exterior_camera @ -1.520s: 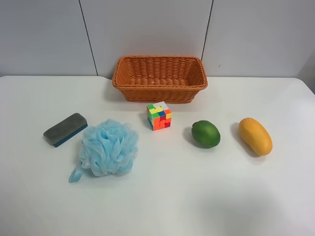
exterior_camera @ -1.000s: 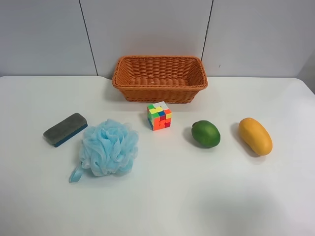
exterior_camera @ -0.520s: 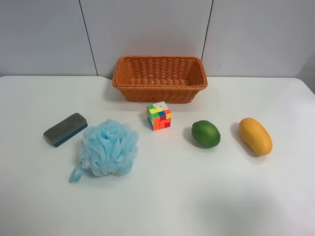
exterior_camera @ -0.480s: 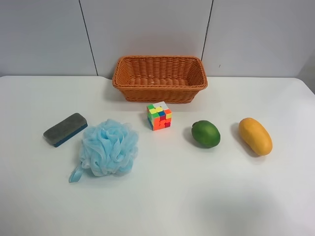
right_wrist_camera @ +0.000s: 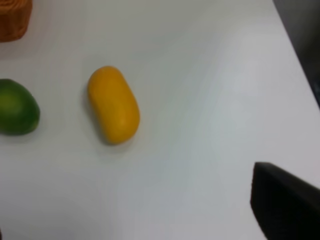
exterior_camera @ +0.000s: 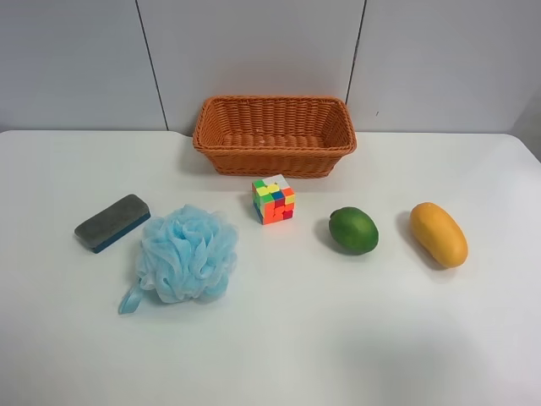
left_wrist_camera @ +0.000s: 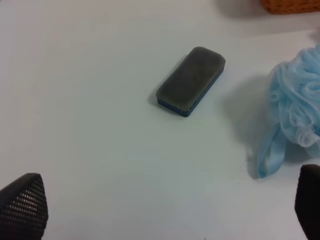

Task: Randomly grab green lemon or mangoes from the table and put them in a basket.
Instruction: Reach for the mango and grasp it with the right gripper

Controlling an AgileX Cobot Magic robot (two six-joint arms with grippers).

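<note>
on the table [exterior_camera: 338, 338], lemon [exterior_camera: 353, 229] lies between cube [exterior_camera: 274, 200] and mango [exterior_camera: 439, 234], touching neither; basket [exterior_camera: 275, 161] stands behind the cube. left jaws spread wide, holding nothing, near eraser [left_wrist_camera: 190, 81] and puff [left_wrist_camera: 297, 100]. right jaws: one finger [right_wrist_camera: 285, 205] shows near mango, so opening cannot be told.

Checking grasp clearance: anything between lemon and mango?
No, only bare table between lemon and mango; both the exterior high and right wrist views show it.

Bright even light; soft, blurry right wrist view.
</note>
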